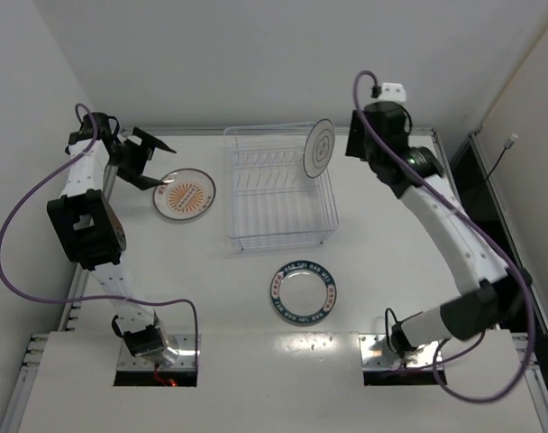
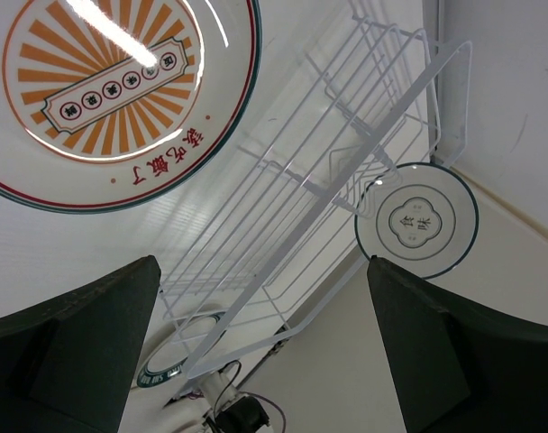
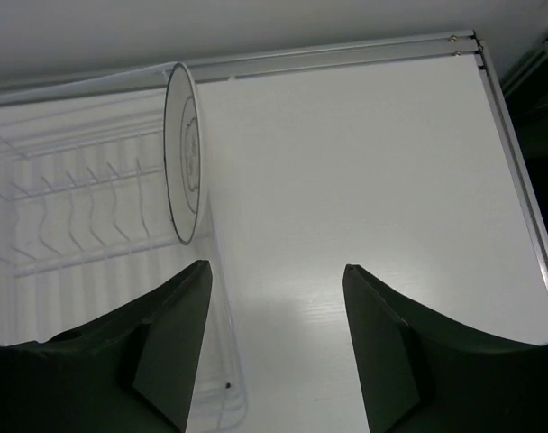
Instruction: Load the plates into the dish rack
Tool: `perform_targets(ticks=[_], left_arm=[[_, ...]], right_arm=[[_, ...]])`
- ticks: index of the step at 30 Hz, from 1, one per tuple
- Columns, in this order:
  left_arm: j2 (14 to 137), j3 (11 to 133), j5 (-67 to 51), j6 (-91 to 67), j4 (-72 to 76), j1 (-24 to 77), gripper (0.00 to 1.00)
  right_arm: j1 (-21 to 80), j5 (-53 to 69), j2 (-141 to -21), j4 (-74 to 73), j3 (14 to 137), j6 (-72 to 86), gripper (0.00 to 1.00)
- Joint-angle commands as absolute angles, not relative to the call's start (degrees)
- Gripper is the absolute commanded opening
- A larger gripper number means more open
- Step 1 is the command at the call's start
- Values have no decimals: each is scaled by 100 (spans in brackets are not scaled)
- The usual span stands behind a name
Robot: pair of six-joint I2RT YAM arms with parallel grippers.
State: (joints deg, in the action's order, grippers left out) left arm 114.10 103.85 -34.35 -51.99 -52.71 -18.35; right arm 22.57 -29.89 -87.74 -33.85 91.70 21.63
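The dish rack [image 1: 278,185] stands mid-table. A white plate with a thin dark ring [image 1: 320,147] stands on edge at the rack's far right corner; the right wrist view shows it [image 3: 184,167] upright among the wires. My right gripper [image 1: 353,140] hangs just right of it, open and empty [image 3: 276,271], apart from the plate. The orange sunburst plate [image 1: 184,194] lies flat left of the rack. My left gripper [image 1: 164,168] hovers at its far left edge, open wide [image 2: 263,271], holding nothing. The plate with the dark blue-green rim [image 1: 301,292] lies flat in front of the rack.
Walls close off the table's back and left. A raised metal rail [image 3: 346,56] runs along the far edge behind the rack. A dark gap [image 1: 463,171] borders the table's right side. The arm bases sit at the near edge.
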Motion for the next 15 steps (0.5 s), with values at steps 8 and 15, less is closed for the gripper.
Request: perform_targets(ticks=[8,15], left_arm=[[11276,10441,-3393,-5273,-5361,-1846,100],[11276,10441,-3445,-5273,-5361,-1846,100]], right_arm=[[1513,-1610,-7672,-1620,6935,3339,12],[1213,166,-10094,-1432,9138,3103,58]])
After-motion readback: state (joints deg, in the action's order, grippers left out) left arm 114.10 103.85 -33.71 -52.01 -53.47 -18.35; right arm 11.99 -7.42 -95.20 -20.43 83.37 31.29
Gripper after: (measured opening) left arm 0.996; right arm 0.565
